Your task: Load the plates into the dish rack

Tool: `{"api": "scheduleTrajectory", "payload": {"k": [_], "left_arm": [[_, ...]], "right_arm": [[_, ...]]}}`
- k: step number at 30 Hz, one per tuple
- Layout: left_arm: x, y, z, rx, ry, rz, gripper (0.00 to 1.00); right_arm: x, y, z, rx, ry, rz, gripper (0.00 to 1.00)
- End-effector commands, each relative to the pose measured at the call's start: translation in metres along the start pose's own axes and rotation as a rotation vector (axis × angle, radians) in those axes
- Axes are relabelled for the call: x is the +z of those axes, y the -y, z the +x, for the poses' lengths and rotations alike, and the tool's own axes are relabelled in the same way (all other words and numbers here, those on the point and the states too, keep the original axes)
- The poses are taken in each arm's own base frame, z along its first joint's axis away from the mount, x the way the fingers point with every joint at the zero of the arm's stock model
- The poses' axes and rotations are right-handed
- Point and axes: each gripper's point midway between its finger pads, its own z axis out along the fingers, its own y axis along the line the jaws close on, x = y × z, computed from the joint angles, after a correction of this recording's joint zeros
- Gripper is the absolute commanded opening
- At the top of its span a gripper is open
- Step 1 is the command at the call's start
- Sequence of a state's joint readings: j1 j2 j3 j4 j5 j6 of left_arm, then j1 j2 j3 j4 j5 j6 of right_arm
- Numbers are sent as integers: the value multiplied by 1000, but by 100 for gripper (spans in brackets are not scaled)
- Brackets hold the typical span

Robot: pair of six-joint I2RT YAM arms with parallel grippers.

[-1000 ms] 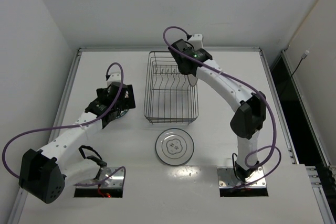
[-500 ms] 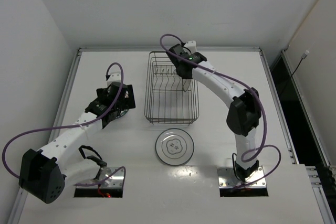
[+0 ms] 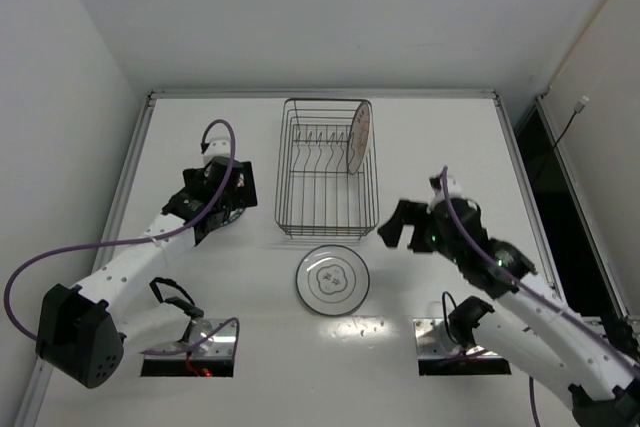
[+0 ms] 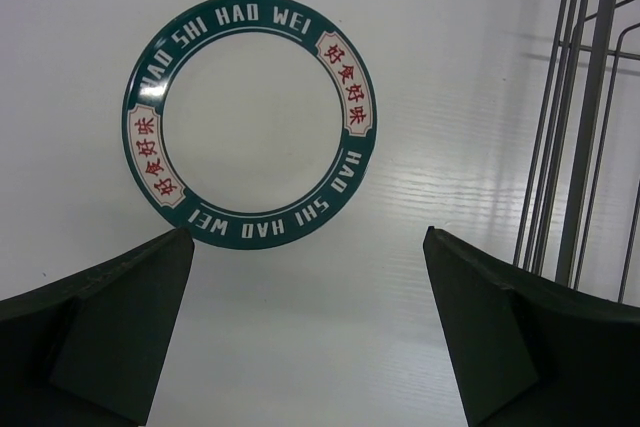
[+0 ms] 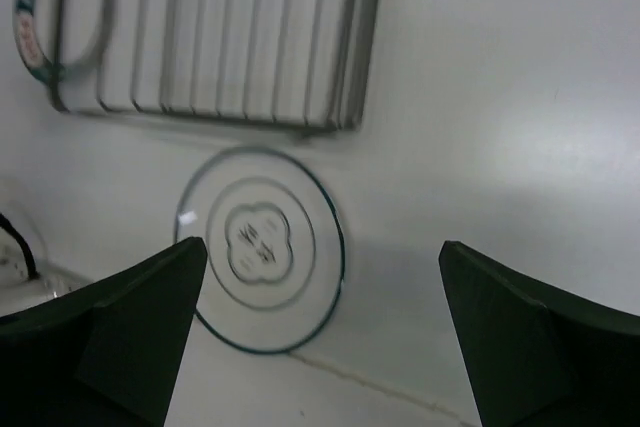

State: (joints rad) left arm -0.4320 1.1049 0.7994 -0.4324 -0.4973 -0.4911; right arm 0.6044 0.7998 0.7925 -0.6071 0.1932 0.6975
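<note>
The dish rack (image 3: 328, 172) stands at the table's middle back. A white plate with an orange-brown centre (image 3: 358, 137) stands on edge among the tines at the rack's far right. A dark-rimmed plate with a grey wavy motif (image 3: 333, 279) (image 5: 262, 247) lies flat in front of the rack. My right gripper (image 3: 397, 227) (image 5: 322, 247) hovers open and empty, just right of that plate. My left gripper (image 3: 222, 202) (image 4: 308, 247) is open and empty left of the rack, just short of a green-ringed lettered plate (image 4: 250, 119) lying flat.
The rack's wire side (image 4: 580, 117) runs close along the right of my left gripper. Raised rails border the table (image 3: 450, 147). Two arm base cut-outs (image 3: 190, 352) sit at the near edge, with cables by the left one.
My right gripper opened, let go of the orange-centred plate in the rack and swung back toward the near right. The plate stays standing in the rack. The left arm has not moved.
</note>
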Motion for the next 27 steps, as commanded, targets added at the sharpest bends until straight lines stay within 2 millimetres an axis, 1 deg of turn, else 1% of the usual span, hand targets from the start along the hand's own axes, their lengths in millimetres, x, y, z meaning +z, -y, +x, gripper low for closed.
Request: {"api": "scheduleTrajectory", "payload": {"k": [1, 2, 3, 4, 5, 6, 7, 8, 9, 11, 12, 13, 14, 15, 16, 17, 18, 19, 20, 21, 22, 23, 24, 25, 26, 27], "left_arm": [[-5, -2, -16, -25, 44, -15, 100], [-5, -2, -16, -25, 44, -16, 100], [-7, -4, -18, -30, 57, -25, 100], [-9, -5, -21, -36, 66, -21, 100], [-9, -5, -21, -36, 67, -21, 100], [-11, -5, -23, -41, 74, -18, 100], [-13, -5, -25, -46, 82, -14, 100], [-13, -5, -25, -46, 82, -14, 100], [-15, -6, -27, -51, 90, -11, 100], [-15, -6, -27, -51, 90, -11, 100], [-15, -4, -26, -50, 85, 1, 100], [-15, -4, -26, -50, 85, 1, 100], [-17, -4, -28, -55, 92, 4, 100], [-17, -4, -28, -55, 92, 4, 100], [-17, -4, -28, -55, 92, 4, 100], [-17, -4, -28, -55, 92, 4, 100], [-17, -4, -28, -55, 92, 4, 100], [-17, -2, -27, -54, 88, 14, 100], [-17, -2, -27, -54, 88, 14, 100], [-17, -2, -27, -54, 88, 14, 100], [-17, -2, -27, -54, 88, 14, 100], [-20, -3, -29, -59, 97, 18, 100], [-20, -3, -29, -59, 97, 18, 100], [-20, -3, -29, -59, 97, 18, 100], [-22, -3, -32, -65, 107, 22, 100], [-22, -5, -32, -66, 110, 14, 100]], "right_arm": [[13, -3, 101, 323, -174, -173, 100], [12, -5, 120, 385, -213, -218, 100], [14, -5, 134, 440, -232, -249, 100], [19, 0, 159, 551, -264, -271, 100], [22, 5, 172, 606, -288, -260, 100], [29, 14, 198, 646, -332, -239, 100], [30, 7, 194, 702, -314, -289, 100], [33, 10, 200, 718, -321, -282, 100], [37, 15, 213, 730, -345, -271, 100], [40, 18, 219, 751, -356, -257, 100], [41, 23, 227, 753, -383, -219, 100], [42, 21, 224, 753, -376, -229, 98], [42, 26, 232, 745, -399, -197, 98], [41, 20, 226, 730, -410, -194, 96], [41, 33, 243, 723, -476, -85, 93], [39, 32, 248, 687, -512, -66, 92], [41, 26, 244, 668, -532, -54, 89], [41, 28, 251, 656, -575, -13, 85], [39, 34, 269, 617, -653, 57, 84], [43, 25, 266, 602, -664, 52, 81], [45, 23, 270, 586, -685, 61, 77], [47, 16, 273, 561, -697, 42, 71], [48, 18, 280, 564, -722, 74, 62], [46, 20, 285, 564, -738, 91, 38], [46, 20, 285, 574, -738, 95, 24], [48, 17, 281, 590, -721, 90, 14]]}}
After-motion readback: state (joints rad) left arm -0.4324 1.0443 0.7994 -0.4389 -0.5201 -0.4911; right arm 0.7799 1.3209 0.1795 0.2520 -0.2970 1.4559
